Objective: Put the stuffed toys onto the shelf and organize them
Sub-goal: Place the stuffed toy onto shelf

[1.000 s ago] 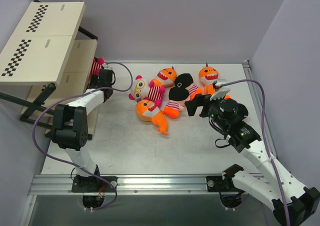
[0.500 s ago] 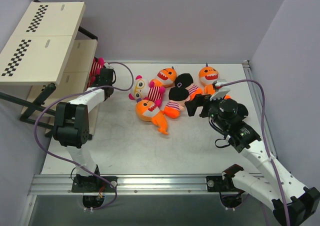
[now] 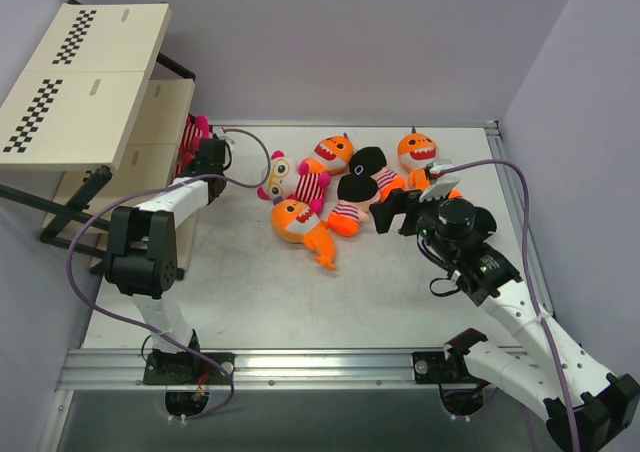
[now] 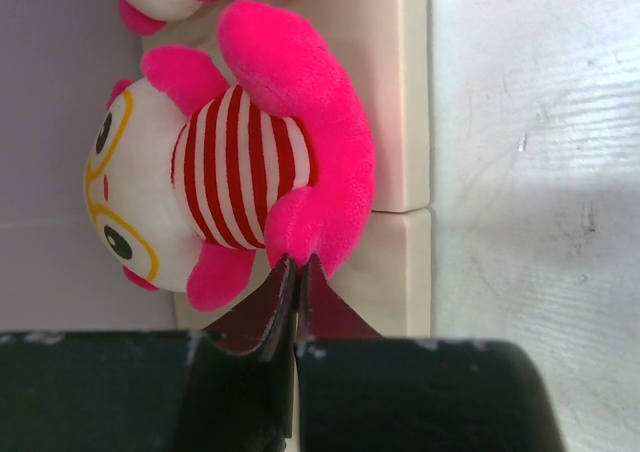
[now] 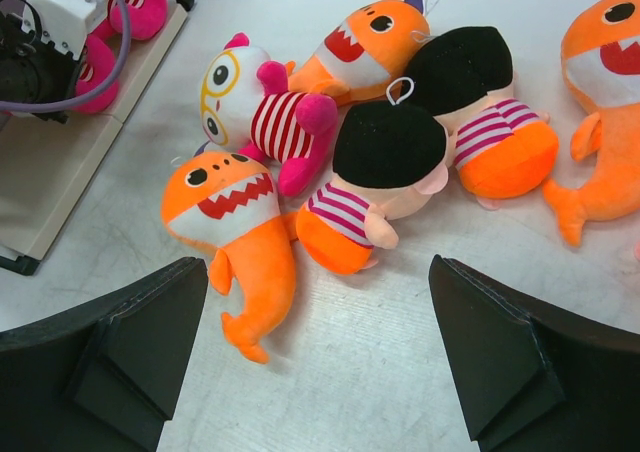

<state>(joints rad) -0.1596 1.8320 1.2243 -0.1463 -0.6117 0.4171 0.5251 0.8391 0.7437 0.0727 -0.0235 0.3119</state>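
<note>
Pinches the pink foot of a soft pink-and-white striped doll with yellow goggles [image 4: 235, 167] with the left gripper [image 4: 295, 272], closed tight on it. Rests that doll on the low board of the cream-board shelf on a black frame [image 4: 400, 92], at the left side of the grey table [image 3: 250, 292]. Holds the right gripper [image 3: 392, 213] wide open, empty, near an orange plush shark [image 5: 235, 232] and a black-headed orange doll [image 5: 385, 172].

shelf [image 3: 85, 82]: far left | striped doll [image 4: 230, 172]: lying on low board | other toys [image 3: 352, 194]: clustered mid-table
</note>
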